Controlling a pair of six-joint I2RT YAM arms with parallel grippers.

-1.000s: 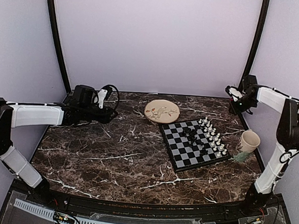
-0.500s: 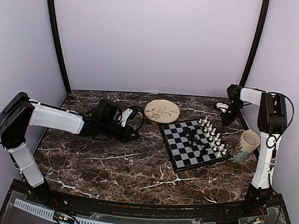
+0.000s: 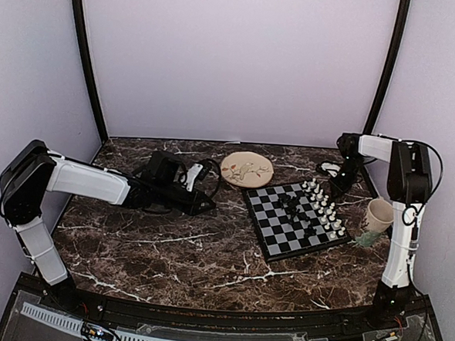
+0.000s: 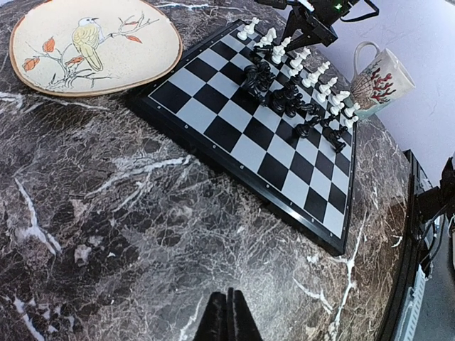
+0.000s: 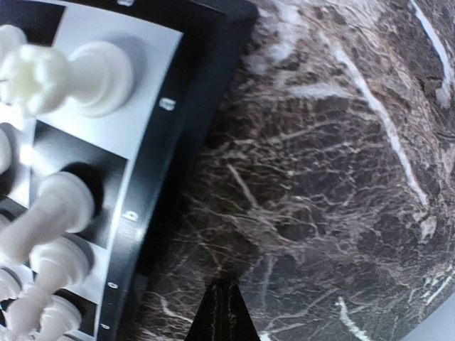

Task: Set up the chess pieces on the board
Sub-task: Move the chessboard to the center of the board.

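The board (image 3: pixel 275 229) lies angled at the table's right of centre. White chess pieces (image 3: pixel 327 211) line its far right edge, and black chess pieces (image 3: pixel 294 205) cluster beside them toward the middle. My left gripper (image 3: pixel 206 205) is shut and empty, low over the marble just left of the board. From the left wrist I see its tips (image 4: pixel 227 297) pressed together, the board (image 4: pixel 234 121) ahead. My right gripper (image 3: pixel 337 179) is shut and empty, pointing down at the marble by the board's far right corner (image 5: pixel 165 142), close to white pieces (image 5: pixel 50 206).
A round beige plate with a bird painted on it (image 3: pixel 246 169) sits behind the board's far left corner. A floral cup (image 3: pixel 377 218) stands right of the board near the table's right edge. Dark marble lies left and in front of the board.
Both grippers have gone from partly open to shut. The left arm swung right and down toward the board. The right arm dropped from the back right corner to the board's far corner.
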